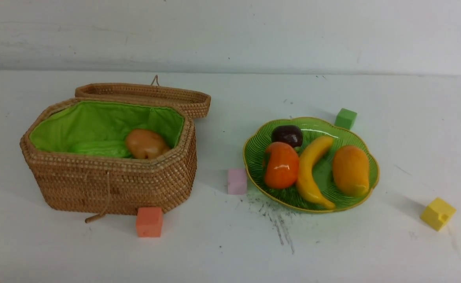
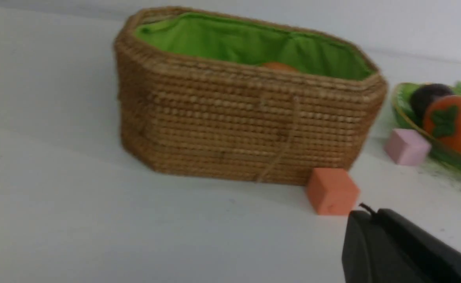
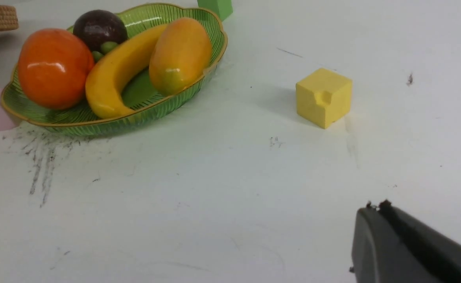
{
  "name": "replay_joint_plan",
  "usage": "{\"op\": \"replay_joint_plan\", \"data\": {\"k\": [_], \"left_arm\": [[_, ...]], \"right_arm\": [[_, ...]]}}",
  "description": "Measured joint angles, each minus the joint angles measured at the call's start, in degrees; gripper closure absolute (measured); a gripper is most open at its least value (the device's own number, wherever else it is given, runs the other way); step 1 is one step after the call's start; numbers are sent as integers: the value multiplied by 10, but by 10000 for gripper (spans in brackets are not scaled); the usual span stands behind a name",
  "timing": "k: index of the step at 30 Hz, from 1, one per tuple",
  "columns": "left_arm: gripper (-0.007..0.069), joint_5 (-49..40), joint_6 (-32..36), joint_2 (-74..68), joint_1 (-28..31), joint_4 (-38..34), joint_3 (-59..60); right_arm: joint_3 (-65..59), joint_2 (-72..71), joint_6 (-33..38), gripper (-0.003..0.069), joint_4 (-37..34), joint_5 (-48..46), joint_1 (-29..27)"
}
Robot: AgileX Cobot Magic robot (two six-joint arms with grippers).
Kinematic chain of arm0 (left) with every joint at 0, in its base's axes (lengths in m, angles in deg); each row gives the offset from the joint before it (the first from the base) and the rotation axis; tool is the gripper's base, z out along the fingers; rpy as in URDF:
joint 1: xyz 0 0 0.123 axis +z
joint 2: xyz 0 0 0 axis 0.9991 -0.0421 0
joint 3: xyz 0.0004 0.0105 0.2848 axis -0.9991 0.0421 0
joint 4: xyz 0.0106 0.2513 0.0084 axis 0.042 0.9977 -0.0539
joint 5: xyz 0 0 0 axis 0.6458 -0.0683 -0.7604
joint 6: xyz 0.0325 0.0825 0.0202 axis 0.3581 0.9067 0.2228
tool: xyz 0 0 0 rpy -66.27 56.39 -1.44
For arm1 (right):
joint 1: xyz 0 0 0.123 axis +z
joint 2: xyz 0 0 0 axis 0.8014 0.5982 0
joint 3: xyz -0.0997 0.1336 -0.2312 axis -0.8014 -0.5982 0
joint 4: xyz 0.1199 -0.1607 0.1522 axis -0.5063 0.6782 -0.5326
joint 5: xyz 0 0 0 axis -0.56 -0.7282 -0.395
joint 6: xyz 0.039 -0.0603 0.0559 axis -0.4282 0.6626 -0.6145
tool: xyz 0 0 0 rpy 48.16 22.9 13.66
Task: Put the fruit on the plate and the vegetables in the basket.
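Table: where I look forward, a white table [image 1: 230, 243] runs to a pale wall [image 1: 230, 31], with dark scuff marks [image 1: 277, 224] just in front of the plate.
Cubes: an orange cube [image 1: 149, 222] touches the basket's front, a pink cube [image 1: 237, 181] sits beside the plate's left edge, a green cube [image 1: 345, 118] behind the plate, a yellow cube [image 1: 437, 213] apart on my right.
Basket: the basket [image 1: 112, 184] stands on my left, its lid [image 1: 144, 93] thrown back behind it, its cord loop [image 1: 100, 204] hanging down the front.
Vegetables: the potato [image 1: 146, 144] and cucumber [image 1: 102, 149] lie inside on the green lining; a carrot I cannot make out.
Plate: the plate [image 1: 254, 157] stands on my right and holds the mangosteen [image 1: 287, 135], persimmon [image 1: 281, 165], banana [image 1: 311, 171] and mango [image 1: 351, 170].
My arms: neither reaches into the front view; both are drawn back low over the table.
My left gripper [image 2: 366, 214]: closed, empty, well short of the orange cube, though the wrist view is blurred.
My right gripper [image 3: 376, 208]: closed, empty, touching nothing, with the yellow cube well ahead.
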Motion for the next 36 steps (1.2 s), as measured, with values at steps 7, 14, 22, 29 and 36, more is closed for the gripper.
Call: {"op": "replay_joint_plan", "data": {"k": [7,14,22,29,36], "left_arm": [[637,-56,1,0,10,-45,16],[637,-55,1,0,7,-51,16],[637,-55,1,0,7,-53,16],[637,-55,1,0,7,-53,16],[637,-55,1,0,7,-53,16]], "right_arm": [[0,0,0,655,0,1,0],[0,0,0,649,0,1,0],[0,0,0,640,0,2,0],[-1,0,0,634,0,2,0],[-1,0,1,623,0,2,0]]}}
